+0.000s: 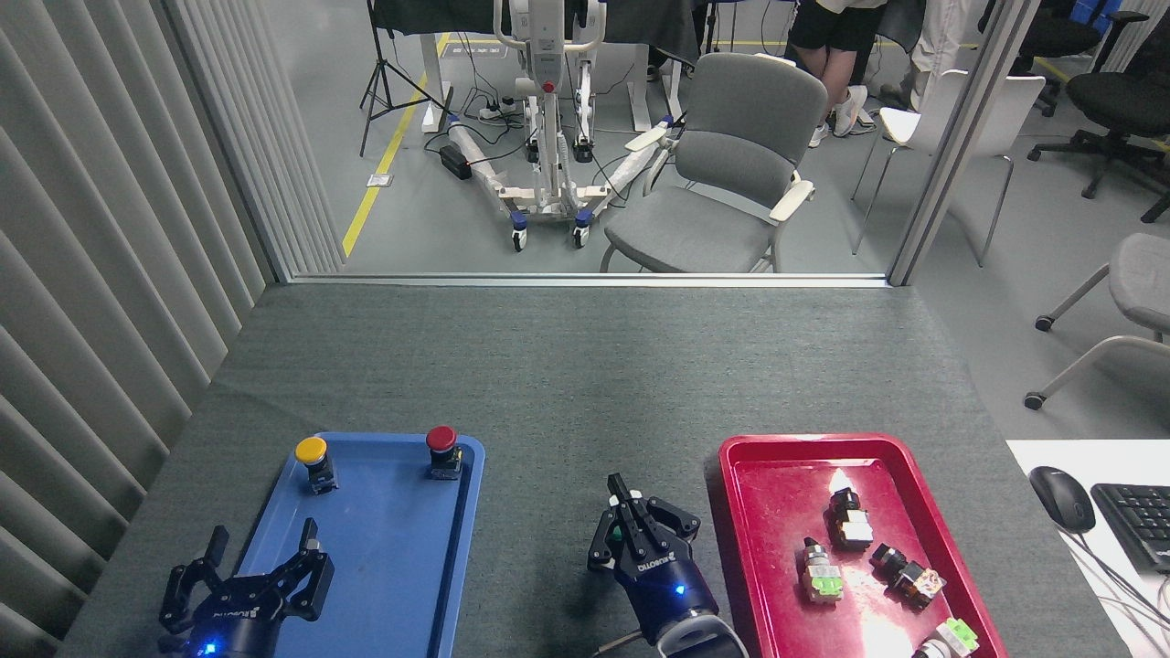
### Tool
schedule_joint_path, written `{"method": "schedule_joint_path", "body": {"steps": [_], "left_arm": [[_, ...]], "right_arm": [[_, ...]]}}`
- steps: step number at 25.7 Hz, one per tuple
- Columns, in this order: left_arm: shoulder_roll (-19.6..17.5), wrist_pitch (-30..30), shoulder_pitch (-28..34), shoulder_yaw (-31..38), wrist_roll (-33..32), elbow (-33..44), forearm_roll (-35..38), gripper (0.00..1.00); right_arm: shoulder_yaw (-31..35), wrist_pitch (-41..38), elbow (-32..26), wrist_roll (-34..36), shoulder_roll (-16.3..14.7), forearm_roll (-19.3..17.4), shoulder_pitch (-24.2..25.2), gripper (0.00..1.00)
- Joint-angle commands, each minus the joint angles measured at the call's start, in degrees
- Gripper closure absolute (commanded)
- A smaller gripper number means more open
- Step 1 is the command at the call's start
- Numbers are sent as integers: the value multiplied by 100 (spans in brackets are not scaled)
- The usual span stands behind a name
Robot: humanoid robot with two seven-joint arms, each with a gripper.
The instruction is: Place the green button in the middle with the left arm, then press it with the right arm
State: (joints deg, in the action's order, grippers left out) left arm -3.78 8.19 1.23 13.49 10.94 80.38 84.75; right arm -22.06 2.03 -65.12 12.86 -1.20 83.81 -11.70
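Two black grippers carry small white lettering, too small to read surely. The right gripper (631, 530) covers the green button (618, 533) on the grey table (567, 384) between the blue tray (402, 567) and red tray (777, 475); whether its jaws grip, I cannot tell. The left gripper (242, 576) has its jaws spread, empty.

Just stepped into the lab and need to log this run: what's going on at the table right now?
The right gripper is over the green button, which sits on the bare grey table between the blue tray and the red tray; only a sliver of green shows between its fingers. The left gripper, jaws open and empty, hangs at the blue tray's near left edge. The yellow button and red button stand in that tray.
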Motion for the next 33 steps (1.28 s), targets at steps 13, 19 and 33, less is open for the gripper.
{"method": "schedule_joint_path", "body": {"steps": [13,19,33], "left_arm": [[9,-55,0,48,-21,13,-424,0],[0,-20,9,40,-4,13,-424,0],[-70,218,334,22,40,514,-415,0]], "right_arm": [[1353,211,-932,50,-619,-163,810,0],[1458,342,-1345,191,-794,101,1496,0],[1757,413,-1424,287,-750,373,1689,0]]}}
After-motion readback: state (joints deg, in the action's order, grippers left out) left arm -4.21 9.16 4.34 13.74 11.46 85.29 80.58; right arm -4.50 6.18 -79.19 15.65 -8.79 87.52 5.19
